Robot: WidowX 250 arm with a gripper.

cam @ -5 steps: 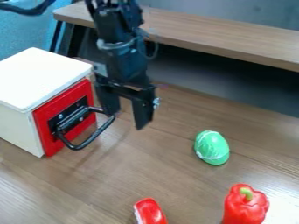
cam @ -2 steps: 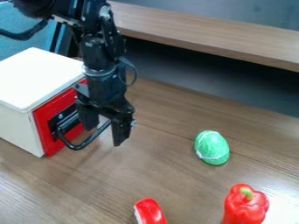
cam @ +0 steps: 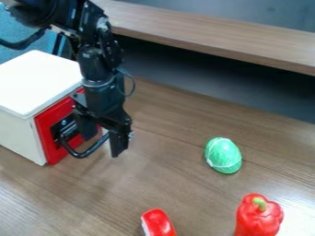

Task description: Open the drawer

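At the upper left of the frame, a patch of textured blue material (cam: 14,34) shows behind the robot. Below it, along the left edge, stands a box with a smooth white top and pale sides (cam: 40,76). Its right-hand side carries the red rectangular drawer front (cam: 44,125), set against the box, with a black plate (cam: 56,130) fixed to it. From that plate a curved black bar handle (cam: 80,155) sticks out toward the lower right, over the table.

The black, jointed robot arm (cam: 93,62) comes in from the upper left corner and hangs down just beside the drawer. At its end, left of the middle of the frame, is the black two-finger gripper (cam: 103,137). Its two fingers are spread apart, one on the drawer side and the other farther right, with the outer part of the handle between them; whether either one touches the bar, one cannot tell.

Near the bottom edge, left of centre, lies a rounded red object with a white side (cam: 159,223), cut off by the frame. Right of centre, on the brown wood-grain table (cam: 178,184), rests a green egg-shaped object with pale streaks (cam: 223,156). At the lower right is a glossy red bell pepper with a green stem (cam: 258,217). Across the top, a light-brown wooden ledge (cam: 209,34) slants down to the right edge.
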